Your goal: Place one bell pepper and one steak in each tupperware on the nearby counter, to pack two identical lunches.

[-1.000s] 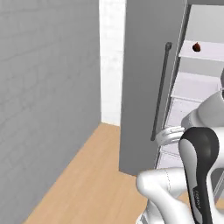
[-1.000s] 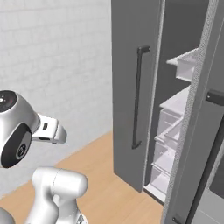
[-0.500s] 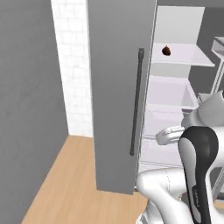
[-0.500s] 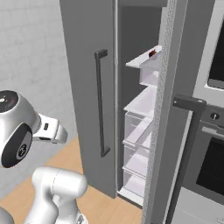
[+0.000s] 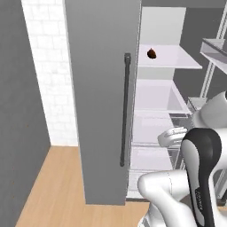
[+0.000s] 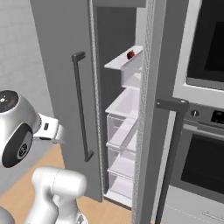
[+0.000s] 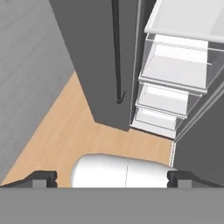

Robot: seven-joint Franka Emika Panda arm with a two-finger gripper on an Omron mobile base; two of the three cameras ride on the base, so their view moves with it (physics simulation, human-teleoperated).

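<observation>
the claw point(image 7: 112, 178) is open and holds nothing, its tips spread wide above the wooden floor point(image 7: 74, 131). a dark bell pepper point(image 5: 151, 53) sits on the fridge's upper shelf point(image 5: 170, 61), left of the open door point(image 5: 104, 97).

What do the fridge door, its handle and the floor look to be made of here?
Fridge door: matte grey metal or painted panel, flat and even, without reflections. Handle: a slim dark bar, likely metal or plastic. Floor: light tan wood, judging by its warm colour; faint grain is visible, but laminate is possible.
</observation>
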